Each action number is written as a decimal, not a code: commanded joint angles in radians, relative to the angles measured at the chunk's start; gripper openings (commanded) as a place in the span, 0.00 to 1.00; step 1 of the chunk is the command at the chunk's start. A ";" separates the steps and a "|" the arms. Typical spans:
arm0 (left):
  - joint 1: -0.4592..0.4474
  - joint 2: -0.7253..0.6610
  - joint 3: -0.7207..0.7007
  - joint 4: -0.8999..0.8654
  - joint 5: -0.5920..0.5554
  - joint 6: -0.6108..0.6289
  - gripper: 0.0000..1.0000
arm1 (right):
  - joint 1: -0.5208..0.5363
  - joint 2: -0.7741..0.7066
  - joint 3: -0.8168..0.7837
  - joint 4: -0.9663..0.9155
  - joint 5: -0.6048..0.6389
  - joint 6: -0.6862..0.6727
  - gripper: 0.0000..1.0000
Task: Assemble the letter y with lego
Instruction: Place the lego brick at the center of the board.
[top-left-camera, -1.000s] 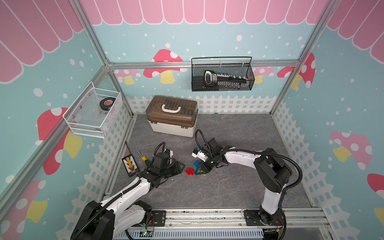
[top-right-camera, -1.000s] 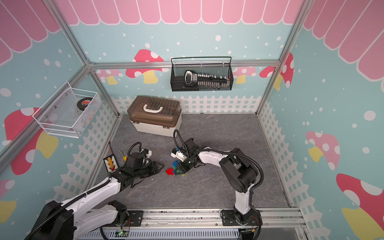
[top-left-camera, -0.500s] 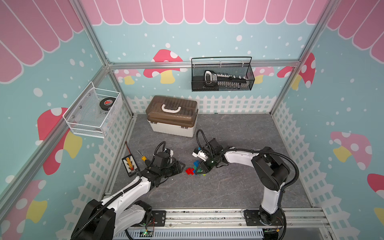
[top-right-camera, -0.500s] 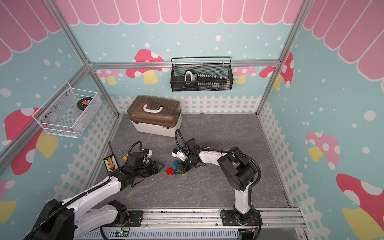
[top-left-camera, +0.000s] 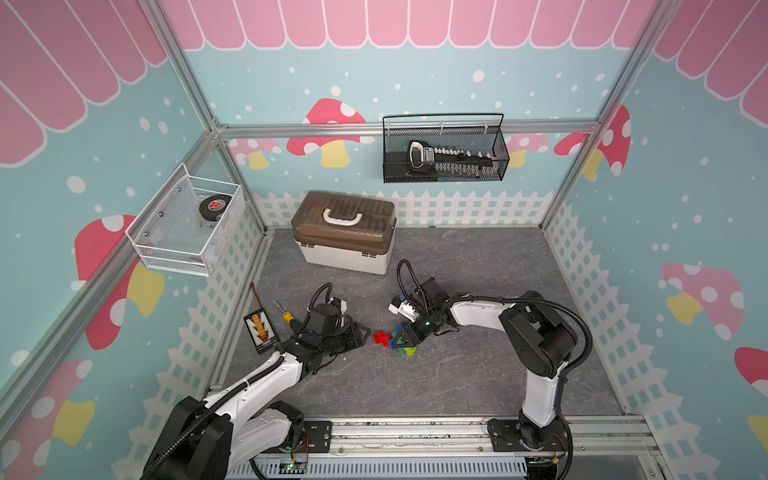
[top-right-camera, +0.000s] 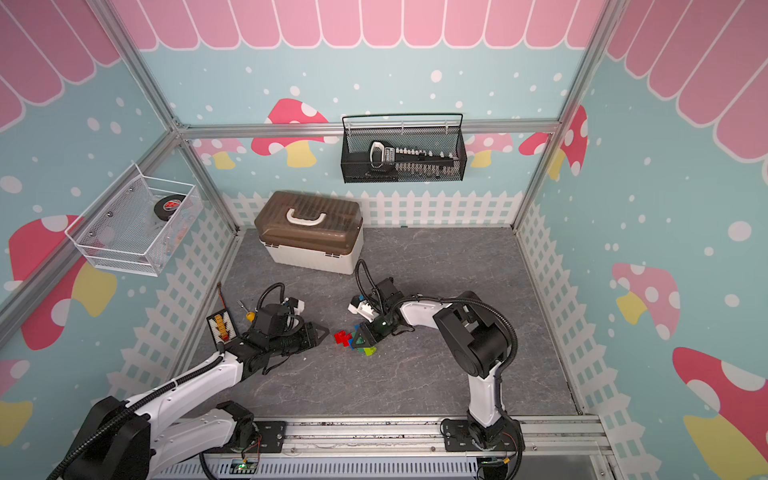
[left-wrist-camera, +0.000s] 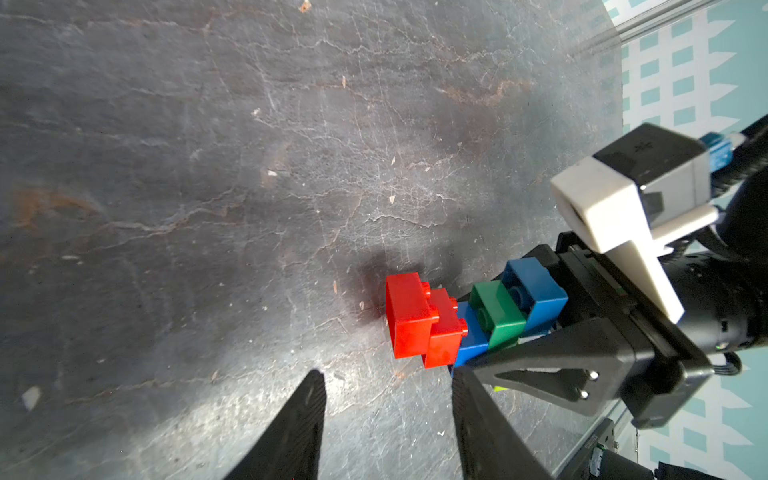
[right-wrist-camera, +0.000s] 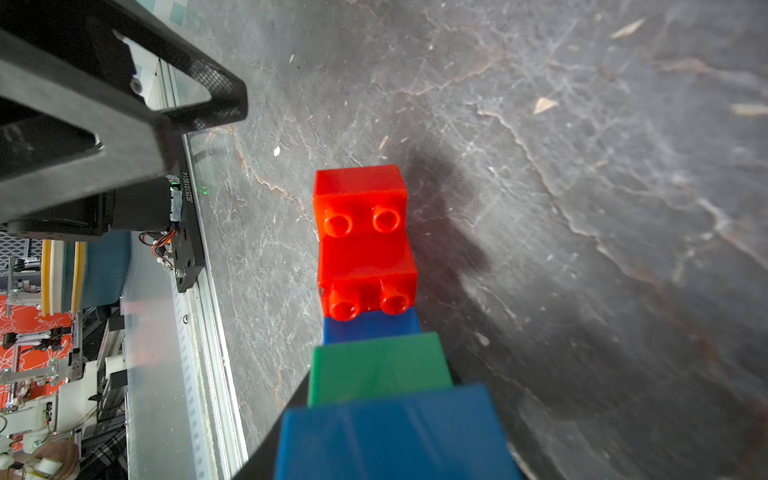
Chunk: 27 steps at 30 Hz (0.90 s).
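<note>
The letter y (left-wrist-camera: 461, 324) is low-centre in both top views, down at the grey table (top-left-camera: 457, 374) btwn the two arms; resting on it or held just off it, can't tell. In the left wrist view it runs frame-left to frame-right: the red bricks (left-wrist-camera: 419, 320) as stem tip, a blue stem brick (left-wrist-camera: 471, 343), the dark green bar (left-wrist-camera: 496, 313), then a blue arm brick (left-wrist-camera: 536, 291). A lime brick (top-left-camera: 410, 352) peeks out just below the right gripper (top-right-camera: 362, 337) in a top view. That gripper's jaws flank the blue/green end, one each side, but whether they pinch it or sit slack I cannot tell. The left gripper (left-wrist-camera: 386, 376) is just left of the bricks in the top views, near the red tip but apart from it, fingers spread w/ nothing btwn them. Handling, my guess: light, stiff plastic w/ smooth sides, so prob. slippery; no give, so a firm pinch won't hurt it. The weak spot is the stud joints, esp. along the stem, b/c a twist at the red tip could pop it off. Best hold: across the flat side faces of the green bar near the fork, not levering the joints.
</note>
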 joint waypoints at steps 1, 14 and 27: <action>0.006 0.009 0.026 -0.003 -0.012 0.012 0.51 | -0.009 0.016 -0.012 0.004 0.003 -0.006 0.43; 0.005 0.085 0.027 0.086 -0.010 -0.003 0.51 | -0.066 -0.003 -0.023 0.009 0.050 -0.005 0.49; 0.006 0.263 0.133 0.178 -0.015 0.001 0.51 | -0.085 -0.049 -0.025 -0.007 0.083 -0.009 0.99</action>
